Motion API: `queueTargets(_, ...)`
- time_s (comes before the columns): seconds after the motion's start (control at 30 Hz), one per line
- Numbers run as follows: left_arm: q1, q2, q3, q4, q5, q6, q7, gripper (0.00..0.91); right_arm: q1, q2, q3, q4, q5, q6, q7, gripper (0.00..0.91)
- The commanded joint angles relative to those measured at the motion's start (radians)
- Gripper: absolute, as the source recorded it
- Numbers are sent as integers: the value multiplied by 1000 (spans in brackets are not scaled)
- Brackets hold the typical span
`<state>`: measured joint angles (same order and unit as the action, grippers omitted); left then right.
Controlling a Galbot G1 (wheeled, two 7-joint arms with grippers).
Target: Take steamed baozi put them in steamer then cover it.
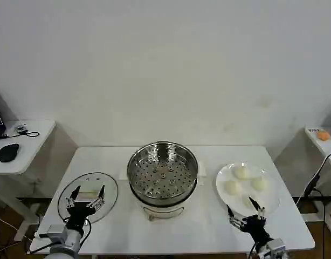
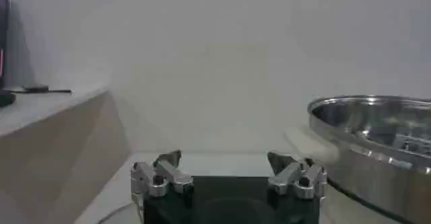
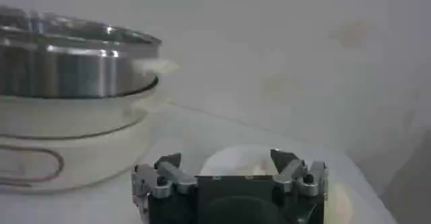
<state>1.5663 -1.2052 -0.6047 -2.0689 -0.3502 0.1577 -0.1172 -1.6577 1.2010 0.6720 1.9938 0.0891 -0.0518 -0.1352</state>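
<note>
Even, diffuse light fills the head view, bright across the pale wall and the white table (image 1: 208, 226), with no hard shadows; only soft grey shading lies beneath the side tables at the left and right edges of the frame. The steamer (image 1: 163, 172) at centre carries mirror highlights on its steel rim and dark reflections among the perforations. The cover (image 1: 88, 197) at lower left shows faint sheen on its glass. Both wrist views look dimmer and hazier. In the left wrist view the wall is a featureless grey and the pot rim at right is soft. In the right wrist view the background is blurred and the plate (image 3: 363, 185) washes out near white.
</note>
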Motion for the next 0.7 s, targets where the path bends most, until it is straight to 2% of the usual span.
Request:
queueTargets(0.03, 7, -4, 4, -57, 44, 59, 11, 907, 140, -261, 88, -58, -123, -125, -71, 907)
queueTargets(0.17, 11, -9, -3, -65, 55, 59, 21, 907, 246, -383, 93, -106, -111, -144, -157, 907)
queueTargets(0.2, 14, -8, -5, -65, 61, 56, 33, 907, 279, -432, 86, -122, -107, -170, -191, 907)
queueTargets(0.33, 30, -16, -13, -78, 80, 55, 51, 907, 432, -576, -6, -220, -150, -166, -337, 907)
queueTargets(0.37, 34, -20, -16, -82, 82, 55, 52, 907, 467, -601, -27, -244, -158, -158, -352, 907)
queueTargets(0.43, 41, -26, -24, -87, 84, 55, 53, 907, 564, -660, -90, -314, -195, -134, -423, 907)
queueTargets(0.53, 54, -27, -34, -88, 95, 46, 66, 907, 675, -704, -179, -396, -260, -74, -527, 907)
queueTargets(0.6, 59, -28, -37, -89, 99, 46, 70, 907, 756, -722, -241, -447, -290, -47, -620, 907)
queueTargets(0.63, 63, -31, -40, -94, 99, 44, 70, 907, 825, -730, -298, -494, -315, -18, -680, 907)
queueTargets(0.7, 64, -35, -45, -98, 100, 44, 70, 907, 926, -736, -399, -563, -336, 33, -764, 907)
